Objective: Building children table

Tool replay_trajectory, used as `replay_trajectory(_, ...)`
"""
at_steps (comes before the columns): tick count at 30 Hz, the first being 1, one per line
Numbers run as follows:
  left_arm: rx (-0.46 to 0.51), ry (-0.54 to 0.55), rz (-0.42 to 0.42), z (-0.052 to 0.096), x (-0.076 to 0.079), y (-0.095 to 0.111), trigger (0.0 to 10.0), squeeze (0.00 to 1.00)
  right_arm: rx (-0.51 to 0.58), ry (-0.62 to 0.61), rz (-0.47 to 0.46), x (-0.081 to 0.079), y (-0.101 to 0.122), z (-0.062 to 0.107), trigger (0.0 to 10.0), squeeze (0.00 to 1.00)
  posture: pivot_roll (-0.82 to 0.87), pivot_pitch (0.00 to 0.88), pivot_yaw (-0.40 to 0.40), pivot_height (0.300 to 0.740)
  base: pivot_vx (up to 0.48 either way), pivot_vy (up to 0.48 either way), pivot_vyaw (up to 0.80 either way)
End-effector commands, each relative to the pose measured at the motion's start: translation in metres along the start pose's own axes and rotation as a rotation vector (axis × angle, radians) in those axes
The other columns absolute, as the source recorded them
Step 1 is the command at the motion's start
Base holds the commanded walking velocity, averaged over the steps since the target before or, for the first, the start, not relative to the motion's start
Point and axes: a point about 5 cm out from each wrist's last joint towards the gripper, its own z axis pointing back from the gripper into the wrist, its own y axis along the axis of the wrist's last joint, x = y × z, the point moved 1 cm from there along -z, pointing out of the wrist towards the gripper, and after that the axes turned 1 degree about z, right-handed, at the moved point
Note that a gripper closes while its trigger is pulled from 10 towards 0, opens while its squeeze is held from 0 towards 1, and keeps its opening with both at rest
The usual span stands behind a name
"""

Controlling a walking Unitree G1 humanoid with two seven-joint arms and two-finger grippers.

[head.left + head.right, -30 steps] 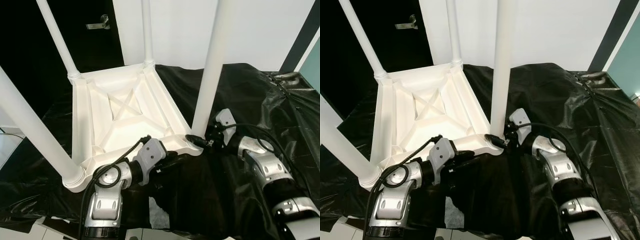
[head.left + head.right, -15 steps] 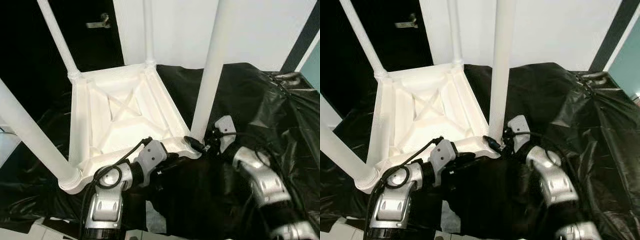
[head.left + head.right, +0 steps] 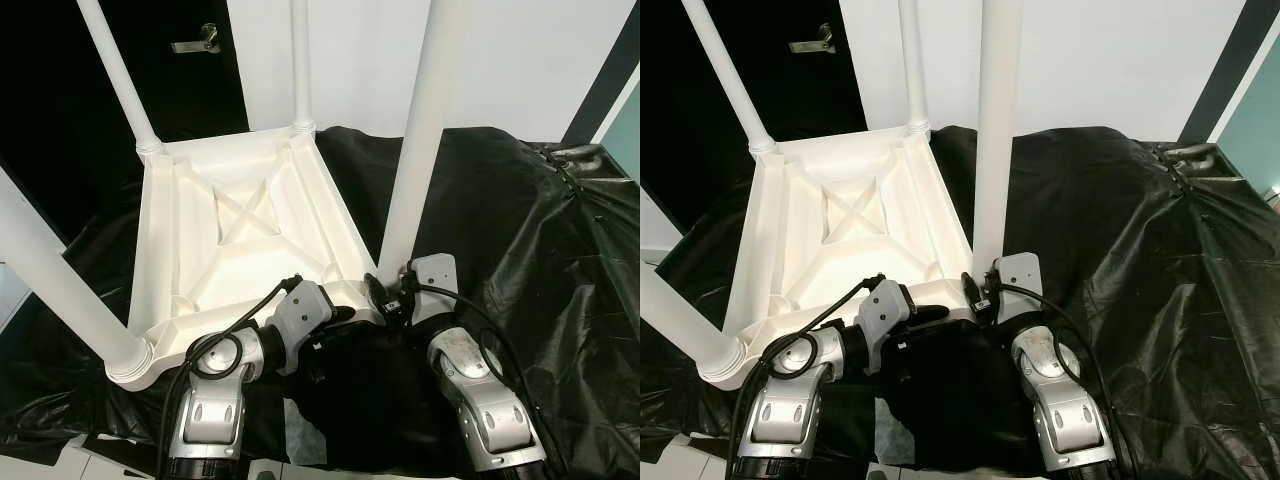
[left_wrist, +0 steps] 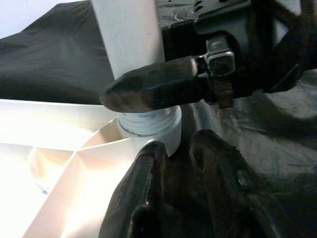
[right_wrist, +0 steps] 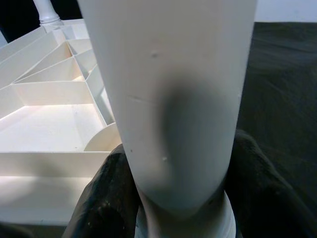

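A plain white table (image 3: 240, 235) stands on glossy black sheeting (image 3: 520, 230).

Left gripper (image 4: 173, 163) fingers nearly together, right gripper (image 5: 173, 198) fingers spread, arms converging

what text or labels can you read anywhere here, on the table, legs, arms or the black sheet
None: no readable word, number, brand or sign.
White table: bare plastic ribs, no label or embossed text that can be made out.
Leg held between the right claw fingers: plain, only small marks.
Left claw: no print.
Black sheet: plain.
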Motion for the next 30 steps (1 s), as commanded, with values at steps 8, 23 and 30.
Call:
replay_trajectory(8,0.004,0.246,0.012,0.002,-0.013,0.0,10.0,0.0,0.058,0.006,0.011,0.024,0.011,0.008,10.0,1.0,0.04,0.0,0.003,0.74,0.0,0.0,0.0)
replay_trajectory(23,0.006,0.254,0.018,0.003,-0.014,0.0,10.0,0.0,0.072,0.399,0.081,0.039,0.012,-0.004,10.0,0.0,0.05,0.0,0.0,0.74,0.0,0.0,0.0)
replay_trajectory(30,0.002,0.246,0.012,0.003,-0.014,0.001,10.0,0.0,0.049,0.55,0.149,0.031,0.007,-0.02,4.4,0.0,0.06,0.0,-0.008,0.74,0.0,0.0,0.0)
